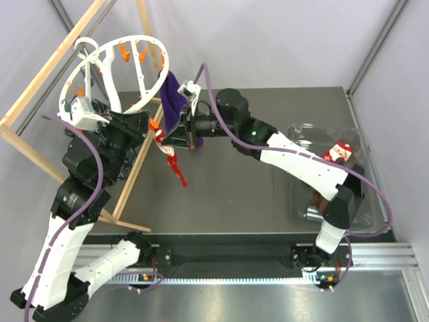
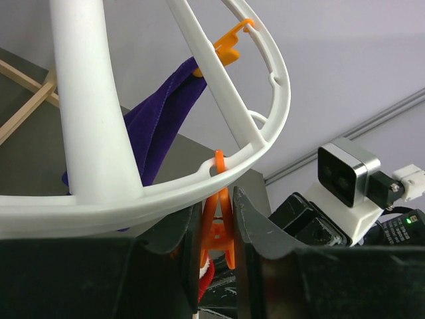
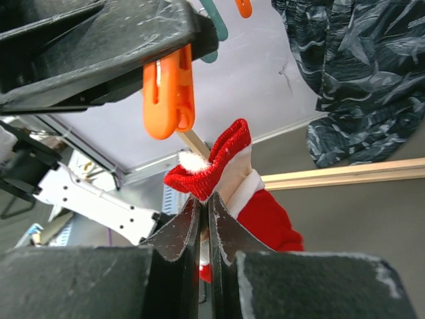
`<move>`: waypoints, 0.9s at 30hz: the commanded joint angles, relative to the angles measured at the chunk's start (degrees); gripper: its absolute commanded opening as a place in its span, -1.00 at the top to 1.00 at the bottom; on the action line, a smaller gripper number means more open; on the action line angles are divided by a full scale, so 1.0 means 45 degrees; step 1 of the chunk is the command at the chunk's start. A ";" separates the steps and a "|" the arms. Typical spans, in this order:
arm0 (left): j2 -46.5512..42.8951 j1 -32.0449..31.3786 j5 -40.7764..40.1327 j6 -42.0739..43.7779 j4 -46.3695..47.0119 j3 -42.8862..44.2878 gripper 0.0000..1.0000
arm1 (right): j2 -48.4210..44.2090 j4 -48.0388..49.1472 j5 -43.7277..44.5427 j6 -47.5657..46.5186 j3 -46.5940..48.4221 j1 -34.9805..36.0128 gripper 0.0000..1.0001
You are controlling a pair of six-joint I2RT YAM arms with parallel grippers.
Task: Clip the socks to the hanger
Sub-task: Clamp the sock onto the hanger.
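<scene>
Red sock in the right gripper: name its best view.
Right wrist: the sock fills the centre, pinched by the right gripper. Top external shows it small, dangling. Left wrist: a red sliver below the orange clip.

Dark grey matte tabletop (image 1: 234, 194). Plain pale lilac-grey wall panels (image 1: 281, 40) on three sides, evenly lit. Slim grey metal corner posts (image 1: 379, 43). Pale wooden slat frame (image 1: 125, 194) at the left. Silver aluminium rail (image 1: 375, 258) along the near edge.
</scene>
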 commanded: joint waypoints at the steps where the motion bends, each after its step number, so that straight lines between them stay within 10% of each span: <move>1: -0.0113 -0.0056 0.0652 0.0151 -0.0153 -0.0145 1.00 | 0.0143 0.1307 -0.0337 0.0975 0.0799 0.0124 1.00; 27: 0.0102 -0.0056 0.1121 0.0190 -0.0329 -0.0125 1.00 | 0.0592 0.1249 -0.0590 0.1191 0.1834 0.0105 1.00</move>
